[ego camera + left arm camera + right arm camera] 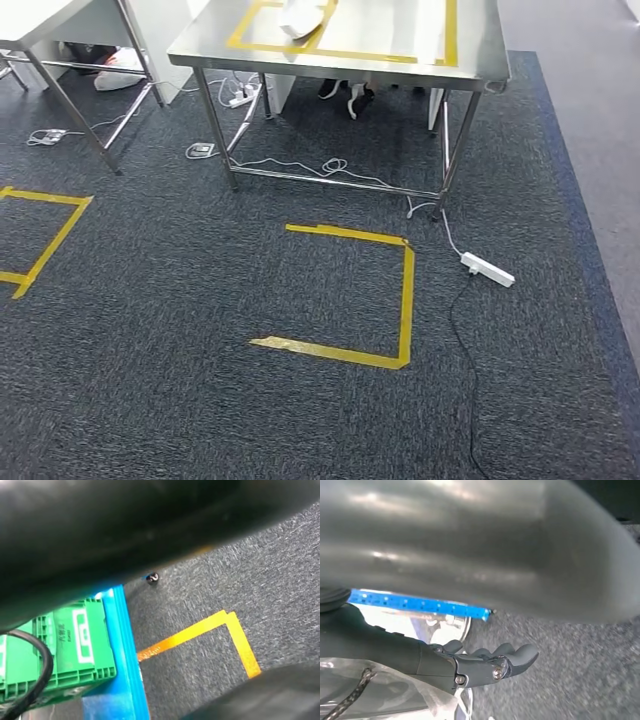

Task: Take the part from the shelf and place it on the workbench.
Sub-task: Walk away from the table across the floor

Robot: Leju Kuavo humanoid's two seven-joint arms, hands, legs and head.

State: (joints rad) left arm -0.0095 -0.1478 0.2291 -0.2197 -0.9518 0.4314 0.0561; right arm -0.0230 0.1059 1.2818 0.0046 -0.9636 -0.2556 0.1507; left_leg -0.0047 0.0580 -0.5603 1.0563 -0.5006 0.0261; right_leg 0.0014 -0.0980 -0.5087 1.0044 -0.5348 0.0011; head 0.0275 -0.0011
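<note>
Beside the blue shelf edge [418,605] my right hand [486,662] hangs with nothing in it, fingers loosely apart, left hand's state I cannot tell; the part [444,625], apparently there, risks a missed reach.

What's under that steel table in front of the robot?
Under the table lie white cables, a power strip, and a person's dark shoes. The tabletop hides the rest of that person and anything farther back.
</note>
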